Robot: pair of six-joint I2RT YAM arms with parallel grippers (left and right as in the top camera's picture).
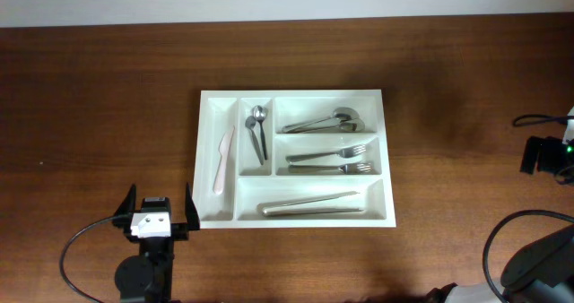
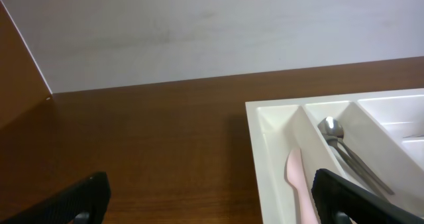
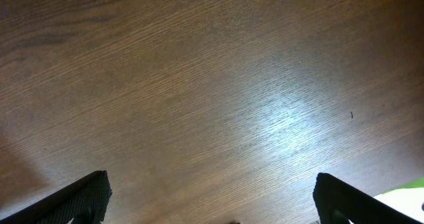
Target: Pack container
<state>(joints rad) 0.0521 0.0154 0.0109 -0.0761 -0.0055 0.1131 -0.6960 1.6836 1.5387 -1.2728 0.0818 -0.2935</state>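
Observation:
The container (image 1: 269,94) is a large white cutlery tray at the table's middle. It holds a pink knife (image 1: 221,160), two small spoons (image 1: 257,131), larger spoons (image 1: 323,121), forks (image 1: 332,160) and long knives (image 1: 311,204), each sort in its own compartment. My left gripper (image 1: 160,206) is open and empty, just off the tray's front left corner. The left wrist view shows its fingers (image 2: 212,204) apart, with the tray's rim (image 2: 265,151), the pink knife (image 2: 296,177) and a spoon (image 2: 329,126) ahead. My right gripper (image 3: 212,201) is open and empty over bare wood, far right of the tray.
The right arm's body (image 1: 541,155) and black cables (image 1: 502,240) sit at the table's right edge. A pale wall (image 2: 199,32) runs behind the table's far edge. Brown wooden tabletop (image 1: 108,115) surrounds the tray.

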